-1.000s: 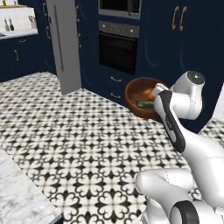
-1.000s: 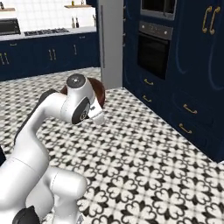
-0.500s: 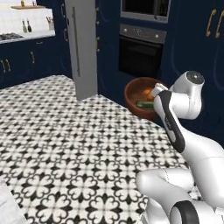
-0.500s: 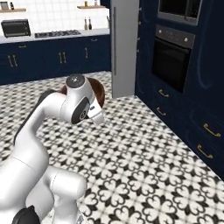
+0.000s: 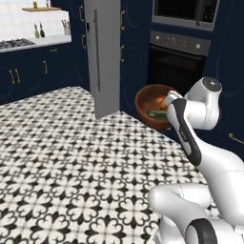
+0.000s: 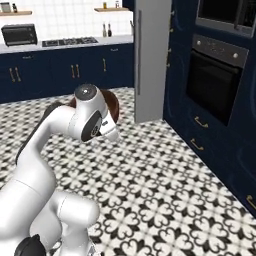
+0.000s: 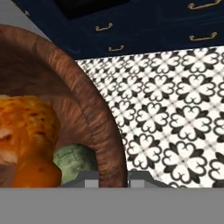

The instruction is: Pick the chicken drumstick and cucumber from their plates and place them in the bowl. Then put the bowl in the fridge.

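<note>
1. My pincer (image 7: 106,178) sits at the bottom centre of the hand view, clamped on the rim of the bowl (image 7: 94,113), one fingertip on each side of the wall.
2. The bowl curves up and left from my pincer; in the left base view it hangs at centre right, above the floor (image 5: 71,157).
3. The chicken drumstick (image 7: 26,135) lies inside at middle left, the cucumber (image 7: 74,159) beside it, just left of my pincer.
4. The fridge (image 5: 102,52) stands at upper centre, left of the bowl.
</note>
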Robot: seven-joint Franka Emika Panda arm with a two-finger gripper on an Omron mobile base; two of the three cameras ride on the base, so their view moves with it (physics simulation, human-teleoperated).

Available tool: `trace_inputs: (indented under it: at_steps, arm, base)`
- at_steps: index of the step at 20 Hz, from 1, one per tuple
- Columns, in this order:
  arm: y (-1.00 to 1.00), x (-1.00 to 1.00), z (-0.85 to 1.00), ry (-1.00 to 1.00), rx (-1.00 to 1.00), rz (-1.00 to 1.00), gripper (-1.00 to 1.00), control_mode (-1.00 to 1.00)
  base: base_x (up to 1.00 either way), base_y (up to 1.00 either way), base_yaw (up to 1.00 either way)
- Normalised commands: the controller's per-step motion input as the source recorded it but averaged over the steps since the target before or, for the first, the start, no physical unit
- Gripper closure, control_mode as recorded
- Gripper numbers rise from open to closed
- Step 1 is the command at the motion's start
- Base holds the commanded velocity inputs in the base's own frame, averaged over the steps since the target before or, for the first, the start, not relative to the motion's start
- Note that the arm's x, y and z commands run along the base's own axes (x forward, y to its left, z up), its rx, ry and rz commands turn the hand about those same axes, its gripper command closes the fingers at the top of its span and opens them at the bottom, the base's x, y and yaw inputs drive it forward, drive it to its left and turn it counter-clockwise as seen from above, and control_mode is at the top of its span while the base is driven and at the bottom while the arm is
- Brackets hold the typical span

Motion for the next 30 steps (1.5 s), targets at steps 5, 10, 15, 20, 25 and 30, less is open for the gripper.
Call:
trace_inputs:
  at_steps: [5,10,15,20,25,30]
  arm:
    - [0.00,0.00,0.00,0.00,0.00,0.00,1.00,1.00]
    - [0.00,0.00,0.00,0.00,0.00,0.00,1.00,1.00]
    - [0.00,0.00,0.00,0.00,0.00,0.00,1.00,1.00]
    - [0.00,0.00,0.00,0.00,0.00,0.00,1.00,1.00]
    - [0.00,0.00,0.00,0.00,0.00,0.00,1.00,1.00]
    - [0.00,0.00,0.00,0.00,0.00,0.00,1.00,1.00]
  base:
    - [1.00,0.69,0.00]
    - [1.00,1.00,-0.04]
    - [1.00,1.00,-0.14]
    - [1.00,1.00,-0.23]
    - [1.00,1.00,-0.24]
    - [1.00,1.00,-0.26]
